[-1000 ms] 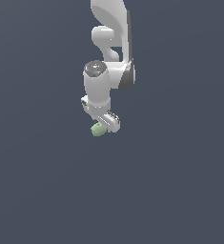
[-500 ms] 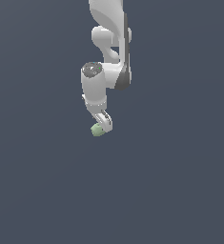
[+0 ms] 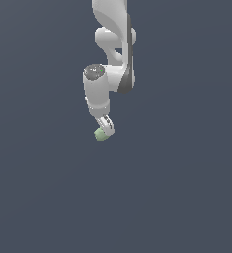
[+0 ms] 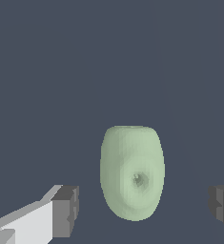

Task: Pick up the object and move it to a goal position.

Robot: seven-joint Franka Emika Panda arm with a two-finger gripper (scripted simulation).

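Observation:
The object (image 4: pixel 132 171) is a small pale green rounded lump with a dimple in it. In the wrist view it lies between my two dark finger pads (image 4: pixel 66 210), with a gap on each side, so neither pad touches it. My gripper (image 4: pixel 144 208) is open around it. In the exterior view the white gripper (image 3: pixel 105 127) hangs down from the arm, and the green object (image 3: pixel 100 136) shows at its tip, partly hidden by the fingers.
The white arm (image 3: pixel 112 44) comes down from the top of the exterior view. Everything around is a plain dark grey-blue ground with no other objects, edges or goal marker in sight.
The gripper has turned about its own axis, so it now looks narrower in the exterior view. The green object has stayed in the same place.

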